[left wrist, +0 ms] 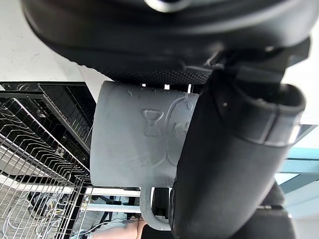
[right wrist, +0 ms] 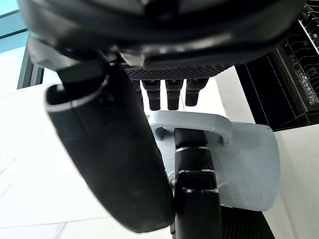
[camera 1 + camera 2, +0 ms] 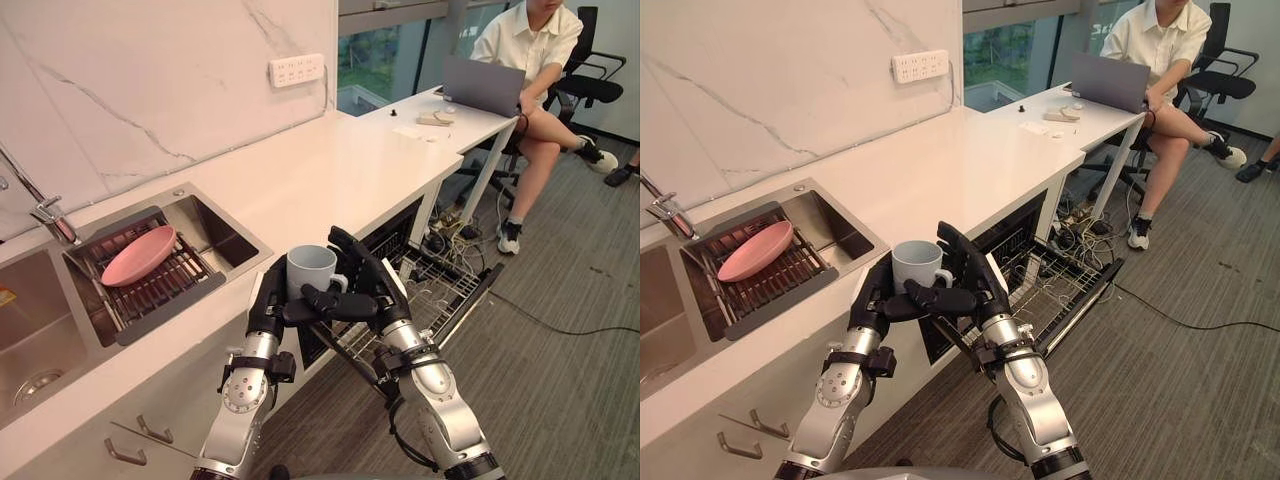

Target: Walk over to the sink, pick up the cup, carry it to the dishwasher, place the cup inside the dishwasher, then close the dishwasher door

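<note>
Pale grey cup (image 3: pixel 310 266), embossed side, upright; left hand (image 3: pixel 266 308) curled round it, right hand open beside it.

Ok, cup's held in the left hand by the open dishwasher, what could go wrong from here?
The cup is gripped by the left hand alone; letting go too soon could tip or drop it. It sits close to the counter edge, so lowering might knock it. The pulled-out rack wires could catch the cup going in.

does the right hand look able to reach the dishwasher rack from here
Probably yes: the dishwasher rack is pulled out just past the right hand, which is open beside the cup, with nothing between.
</note>
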{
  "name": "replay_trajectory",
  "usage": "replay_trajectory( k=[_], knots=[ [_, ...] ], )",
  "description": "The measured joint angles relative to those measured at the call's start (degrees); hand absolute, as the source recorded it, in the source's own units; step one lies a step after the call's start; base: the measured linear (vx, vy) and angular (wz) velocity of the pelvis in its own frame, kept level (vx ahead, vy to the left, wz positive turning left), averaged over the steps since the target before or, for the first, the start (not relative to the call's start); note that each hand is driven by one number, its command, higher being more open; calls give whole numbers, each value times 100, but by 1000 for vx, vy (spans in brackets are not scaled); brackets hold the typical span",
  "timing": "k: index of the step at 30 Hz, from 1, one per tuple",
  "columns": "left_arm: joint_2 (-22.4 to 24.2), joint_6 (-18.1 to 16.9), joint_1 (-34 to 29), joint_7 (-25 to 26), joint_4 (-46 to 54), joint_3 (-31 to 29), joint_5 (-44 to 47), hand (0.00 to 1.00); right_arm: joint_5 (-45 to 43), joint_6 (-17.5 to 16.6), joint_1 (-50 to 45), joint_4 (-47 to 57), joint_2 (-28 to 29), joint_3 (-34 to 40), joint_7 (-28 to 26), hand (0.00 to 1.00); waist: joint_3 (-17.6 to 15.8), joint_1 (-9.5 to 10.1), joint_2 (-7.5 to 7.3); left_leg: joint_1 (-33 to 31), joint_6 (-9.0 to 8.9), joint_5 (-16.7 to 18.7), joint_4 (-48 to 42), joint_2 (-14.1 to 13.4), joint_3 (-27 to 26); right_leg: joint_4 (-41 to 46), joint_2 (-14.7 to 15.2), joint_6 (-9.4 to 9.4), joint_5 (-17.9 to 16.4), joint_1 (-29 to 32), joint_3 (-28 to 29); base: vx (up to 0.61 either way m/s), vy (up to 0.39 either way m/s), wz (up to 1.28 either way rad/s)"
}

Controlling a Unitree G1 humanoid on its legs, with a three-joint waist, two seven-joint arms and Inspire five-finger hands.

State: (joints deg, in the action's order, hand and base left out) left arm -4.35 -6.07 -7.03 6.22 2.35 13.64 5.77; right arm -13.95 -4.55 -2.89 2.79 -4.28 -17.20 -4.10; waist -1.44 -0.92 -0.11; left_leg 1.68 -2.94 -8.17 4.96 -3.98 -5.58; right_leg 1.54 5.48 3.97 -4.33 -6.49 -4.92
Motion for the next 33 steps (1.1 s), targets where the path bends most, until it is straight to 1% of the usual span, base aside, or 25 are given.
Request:
replay_trajectory(
  k=[2,3,12,16,21,22,29,33],
  knots=[
    [-18,0,1,-8,4,59,-1,30,0,0,2,-6,0,-8,10,90,13,0,-8,0,-2,-2,0,1,0,0,1,0,0,0,0,0,0,0],
    [-20,0,5,-10,12,88,-6,30,0,0,7,-15,1,-21,30,30,18,-1,-16,0,-3,-3,0,2,0,-1,2,0,0,0,-1,0,0,0],
    [-163,3,95,-12,59,318,-34,30,-67,-54,31,-219,-5,71,128,30,40,-4,-45,-13,-4,-4,0,10,10,-13,9,1,0,0,-15,0,0,0],
    [-230,8,95,-27,82,319,-100,30,-296,-107,41,-219,-7,101,74,30,42,-14,-48,-15,-5,-4,0,9,10,-16,8,1,1,0,-15,0,0,0],
    [-260,13,95,-34,126,298,-126,30,-297,-138,51,-215,1,114,29,30,61,-14,-77,-14,-6,-5,0,10,10,-16,9,1,1,-1,-15,0,0,0],
    [-260,14,95,-33,127,287,-126,90,-297,-138,51,-215,2,118,26,30,64,-15,-81,-14,-6,-5,0,10,10,-16,9,1,1,-1,-15,0,0,0],
    [-228,15,102,-125,256,246,-125,90,-231,-144,50,-120,110,261,5,30,72,-14,-95,-12,-6,-5,0,10,10,-15,10,2,1,-4,-17,0,0,0],
    [-100,15,135,-145,277,204,-118,90,113,-144,49,9,200,369,-2,30,71,-15,-95,-12,-6,-4,0,9,11,-16,10,3,2,-8,-20,0,0,0]
  ],
)
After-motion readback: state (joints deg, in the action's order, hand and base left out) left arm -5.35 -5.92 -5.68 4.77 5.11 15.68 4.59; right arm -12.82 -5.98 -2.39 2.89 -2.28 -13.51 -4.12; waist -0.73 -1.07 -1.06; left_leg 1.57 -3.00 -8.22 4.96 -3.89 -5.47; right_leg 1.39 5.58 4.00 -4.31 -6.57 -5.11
